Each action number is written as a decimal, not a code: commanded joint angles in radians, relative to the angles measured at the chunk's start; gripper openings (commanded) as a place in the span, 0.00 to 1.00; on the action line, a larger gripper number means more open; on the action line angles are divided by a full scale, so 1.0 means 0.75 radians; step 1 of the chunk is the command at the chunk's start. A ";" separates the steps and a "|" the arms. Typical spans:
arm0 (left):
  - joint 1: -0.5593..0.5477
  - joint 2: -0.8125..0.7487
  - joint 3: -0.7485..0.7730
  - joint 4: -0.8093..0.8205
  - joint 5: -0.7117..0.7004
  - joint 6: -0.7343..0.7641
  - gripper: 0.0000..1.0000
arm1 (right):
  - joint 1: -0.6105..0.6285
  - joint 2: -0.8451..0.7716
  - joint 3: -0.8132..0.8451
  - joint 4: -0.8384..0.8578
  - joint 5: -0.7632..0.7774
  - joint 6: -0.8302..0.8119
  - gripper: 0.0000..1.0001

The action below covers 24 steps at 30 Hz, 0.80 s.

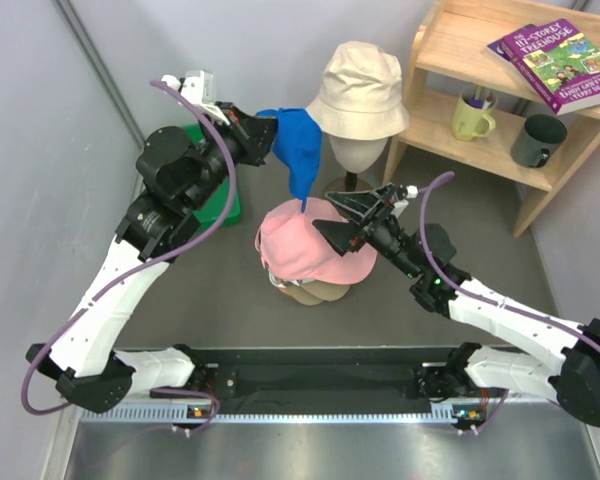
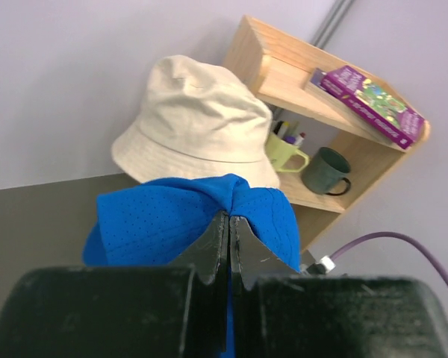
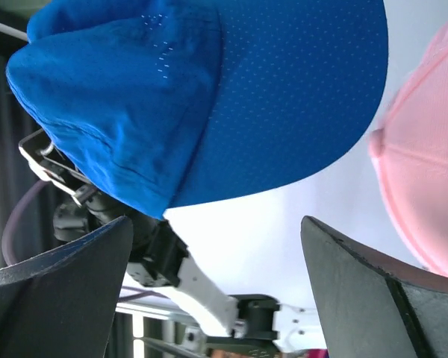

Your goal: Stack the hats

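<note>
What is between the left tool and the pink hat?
The blue cap. The left tool pinches it, and its brim hangs down toward the pink hat. The top view shows this.

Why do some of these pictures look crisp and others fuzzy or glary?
Top view: even light, all sharp. Left wrist view: the left fingers blur, the bucket hat is crisp. Right wrist view: white glare behind the blue cap, dark fuzzy right fingers.
</note>
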 commanded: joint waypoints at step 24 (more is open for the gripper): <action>-0.285 -0.026 0.099 0.186 -0.108 0.100 0.00 | 0.201 0.019 -0.290 0.713 0.570 0.272 0.93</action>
